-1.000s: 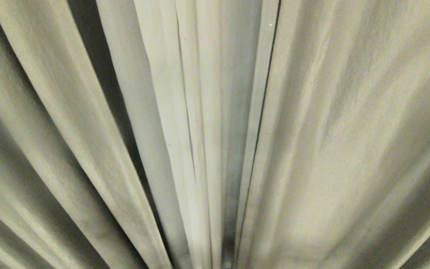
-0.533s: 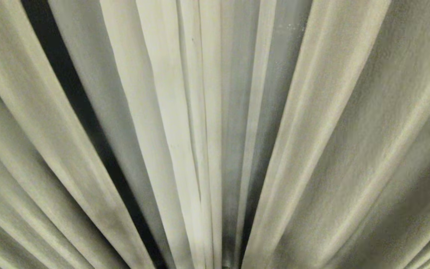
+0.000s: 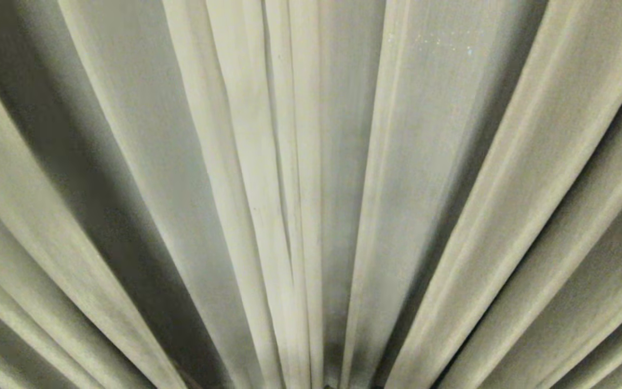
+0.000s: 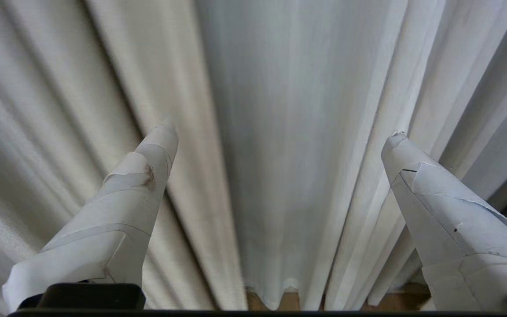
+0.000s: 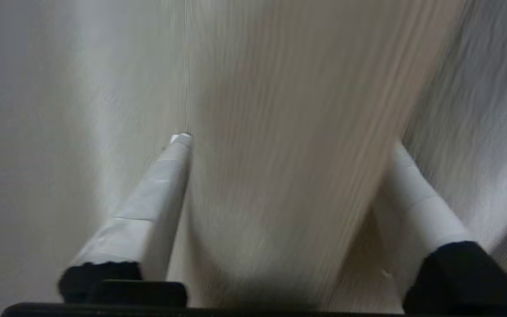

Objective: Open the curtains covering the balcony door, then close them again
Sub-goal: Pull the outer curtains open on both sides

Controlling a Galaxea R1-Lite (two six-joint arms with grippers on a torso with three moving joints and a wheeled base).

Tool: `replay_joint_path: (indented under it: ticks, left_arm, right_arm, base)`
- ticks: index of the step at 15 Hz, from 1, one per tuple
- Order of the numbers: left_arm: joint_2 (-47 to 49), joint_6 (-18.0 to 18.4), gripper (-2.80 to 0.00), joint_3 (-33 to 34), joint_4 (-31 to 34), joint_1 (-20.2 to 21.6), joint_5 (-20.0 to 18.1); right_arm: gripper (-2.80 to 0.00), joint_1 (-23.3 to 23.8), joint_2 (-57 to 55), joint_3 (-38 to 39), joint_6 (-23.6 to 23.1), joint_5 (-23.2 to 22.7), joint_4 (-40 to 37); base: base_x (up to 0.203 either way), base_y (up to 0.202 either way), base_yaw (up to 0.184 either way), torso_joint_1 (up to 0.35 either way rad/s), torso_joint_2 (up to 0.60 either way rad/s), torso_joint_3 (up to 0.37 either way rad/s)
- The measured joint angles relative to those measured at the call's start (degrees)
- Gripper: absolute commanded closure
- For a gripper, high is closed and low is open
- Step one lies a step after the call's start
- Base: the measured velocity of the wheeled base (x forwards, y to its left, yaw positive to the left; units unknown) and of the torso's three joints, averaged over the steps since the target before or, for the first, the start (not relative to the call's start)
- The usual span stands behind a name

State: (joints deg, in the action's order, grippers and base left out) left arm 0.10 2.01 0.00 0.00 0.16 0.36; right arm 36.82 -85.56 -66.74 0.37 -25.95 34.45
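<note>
The right end effector (image 5: pixel 286 141) now stands released, its taped fingers (image 5: pixel 165 176) spread to either side of a thick cream fold it no longer pinches. Beyond it, in the head view, the curtains (image 3: pixel 311 194) hang as pleats: the dark gap seen a second ago between the left folds has widened, so I judge the opening pull under way, with the balcony door still hidden. The left end effector (image 4: pixel 280 132) hangs parked and released just before the sheer pleats.
</note>
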Motion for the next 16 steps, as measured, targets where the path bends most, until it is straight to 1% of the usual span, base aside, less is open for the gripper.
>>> replay_joint_path:
  ticks: [2, 4, 7, 9, 11, 13, 16]
  left_arm:
    - [0.00, -0.01, -2.80, 0.00, 0.00, 0.00, 0.02]
    - [0.00, -0.01, -2.80, 0.00, 0.00, 0.00, 0.04]
    - [0.00, 0.01, -2.80, 0.00, 0.00, 0.00, 0.01]
    - [0.00, 0.00, -2.80, 0.00, 0.00, 0.00, 0.05]
    - [0.00, 0.00, -2.80, 0.00, 0.00, 0.00, 0.03]
    - [0.00, -0.01, -2.80, 0.00, 0.00, -0.01, 0.01]
    - [0.00, -0.01, -2.80, 0.00, 0.00, 0.00, -0.02]
  right_arm:
    - [-2.80, -0.05, 2.03, 4.17, -0.02, -0.43, 0.05]
    - [-2.80, -0.18, 4.80, 9.61, -0.04, -3.11, 0.05]
    - [-2.80, -0.58, 10.46, 19.47, -0.08, -7.39, 0.83]
    - [-2.80, -1.18, 14.91, 26.45, -0.07, -9.06, 2.39]
    - [-2.80, -1.68, 19.65, 32.89, -0.26, -9.71, 4.47]
    - [-2.80, -2.23, 23.95, 39.49, -1.66, -9.99, 6.77]
    - [-2.80, -2.81, 29.56, 48.40, -6.61, -9.90, 7.47]
  base:
    - [0.000, 0.000, 0.000, 0.000, 0.00, 0.000]
    - [0.000, 0.000, 0.000, 0.000, 0.00, 0.000]
    - [0.000, 0.000, 0.000, 0.000, 0.00, 0.000]
    - [0.000, 0.000, 0.000, 0.000, 0.00, 0.000]
    - [0.000, 0.000, 0.000, 0.000, 0.00, 0.000]
    - [0.000, 0.000, 0.000, 0.000, 0.00, 0.000]
    - [0.000, 0.000, 0.000, 0.000, 0.00, 0.000]
